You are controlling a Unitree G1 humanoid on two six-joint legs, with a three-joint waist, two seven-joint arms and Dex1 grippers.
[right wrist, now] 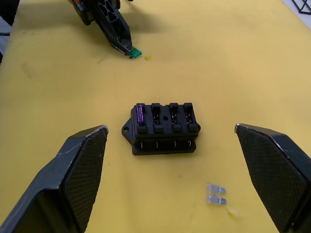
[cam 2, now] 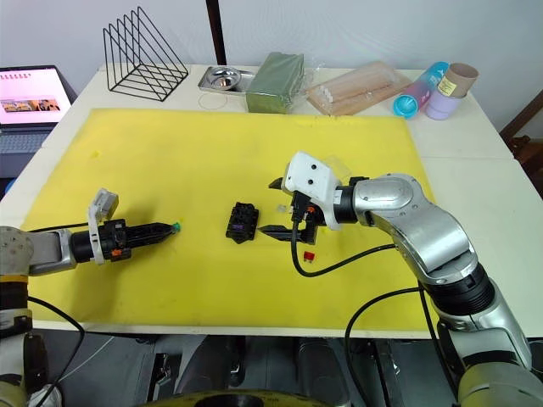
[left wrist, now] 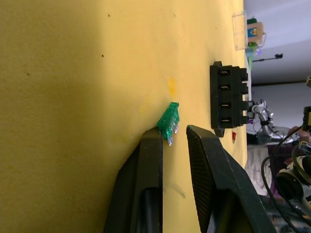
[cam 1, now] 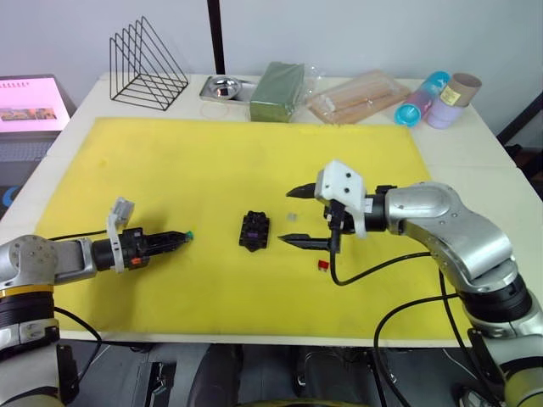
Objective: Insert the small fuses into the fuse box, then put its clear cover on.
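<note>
red fuse (cam 1: 323, 265): lies loose on the yellow mat (cam 1: 170, 170), nearest the front edge, just right of centre; not yet inserted.

left gripper (cam 1: 181, 237): near left, low over the mat, fingers narrow, with the green fuse (left wrist: 169, 122) at their tips, touching one finger; whether it is truly pinched or only nudged, cannot tell.

fuse box (right wrist: 163, 127): black, mat centre, between the two grippers. purple fuse (right wrist: 141, 114) seated in one end slot; the other three slots of that row look empty.

right gripper (cam 1: 299, 217): just right of the fuse box, fingers spread wide, holding nothing.

pale clear fuse (right wrist: 215, 194): loose on the mat just beside the fuse box on its right side, between the right gripper's fingers.

clear cover (left wrist: 238, 31): seemingly the transparent piece on the mat right of the box; not fitted.

far items: wire rack (cam 1: 146, 66), metal dish (cam 1: 223, 87), green block (cam 1: 278, 90), bag of sticks (cam 1: 356, 97), off the mat.

progress: judged one of four fuses in; three fuses and the cover remain.
</note>
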